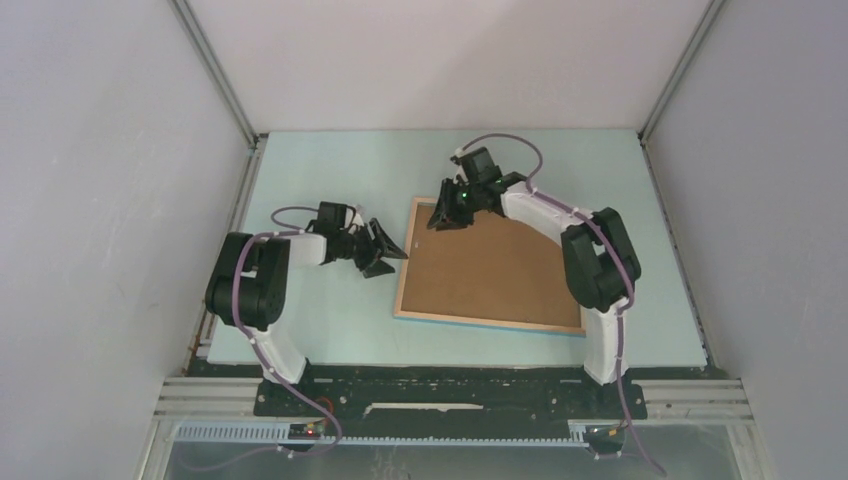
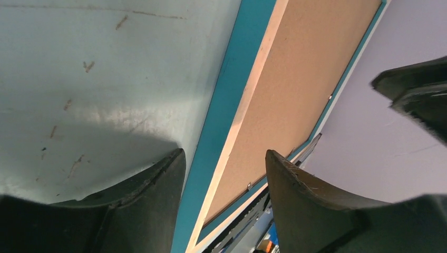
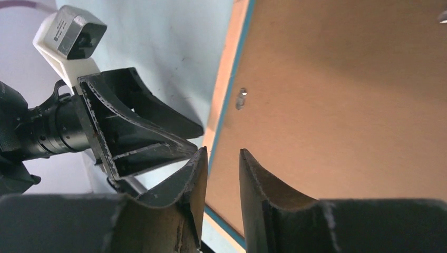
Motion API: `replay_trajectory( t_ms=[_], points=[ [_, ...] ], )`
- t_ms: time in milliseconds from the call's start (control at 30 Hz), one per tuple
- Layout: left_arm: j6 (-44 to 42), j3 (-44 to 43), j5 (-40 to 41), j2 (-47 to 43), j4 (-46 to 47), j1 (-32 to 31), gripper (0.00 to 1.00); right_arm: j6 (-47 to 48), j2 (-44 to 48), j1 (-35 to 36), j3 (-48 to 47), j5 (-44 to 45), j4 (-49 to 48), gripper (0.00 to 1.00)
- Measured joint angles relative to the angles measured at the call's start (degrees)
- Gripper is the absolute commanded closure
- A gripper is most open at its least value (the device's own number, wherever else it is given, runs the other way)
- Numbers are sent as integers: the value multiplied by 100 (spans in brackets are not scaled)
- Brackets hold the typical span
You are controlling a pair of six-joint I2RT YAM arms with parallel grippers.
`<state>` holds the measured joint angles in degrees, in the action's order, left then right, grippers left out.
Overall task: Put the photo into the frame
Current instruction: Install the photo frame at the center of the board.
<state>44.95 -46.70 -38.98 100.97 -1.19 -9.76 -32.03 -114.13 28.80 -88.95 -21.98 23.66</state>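
The frame (image 1: 400, 292) lies face down on the table, its light-wood rim and turquoise edge (image 2: 226, 105) around a brown backing board (image 1: 490, 270). The photo is hidden or out of view. My left gripper (image 1: 392, 256) is at the frame's left edge. It is open, its fingers (image 2: 224, 155) straddling the rim line. My right gripper (image 1: 445, 218) hovers at the frame's far left corner. Its jaws (image 3: 222, 153) stand a narrow gap apart over the rim (image 3: 226, 79), with nothing seen pinched between them.
Small metal tabs (image 3: 241, 98) sit on the backing board (image 3: 342, 105) near the rim. The pale blue table (image 1: 330, 170) is walled by white panels on three sides. The left gripper (image 3: 137, 126) sits close beside the right one's fingers.
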Motion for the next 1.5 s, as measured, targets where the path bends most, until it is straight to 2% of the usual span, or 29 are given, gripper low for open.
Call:
replay_trajectory(
  t_ms=[200, 433, 700, 833, 1067, 1233, 1500],
  points=[
    [-61, -4, -28, 46, -116, -83, 41, -597, -376, 232, 105, -385, -479, 64],
    [-46, -4, -57, 105, -118, -83, 44, -942, -647, 229, 131, -514, -931, 77],
    [-44, -4, -76, 116, -109, -83, 45, -1029, -984, 243, 136, -509, -951, 78],
    [-42, -4, -79, 116, -107, -83, 45, -1060, -1056, 249, 136, -514, -986, 74],
    [-42, -4, -85, 116, -103, -83, 45, -1213, -1298, 262, 136, -684, -1174, 86],
    [-42, -4, -87, 116, -101, -83, 45, -1331, -1362, 278, 136, -728, -1329, 100],
    [-42, -4, -90, 116, -81, -83, 45, -1521, -1434, 284, 136, -837, -1506, 100]
  ],
)
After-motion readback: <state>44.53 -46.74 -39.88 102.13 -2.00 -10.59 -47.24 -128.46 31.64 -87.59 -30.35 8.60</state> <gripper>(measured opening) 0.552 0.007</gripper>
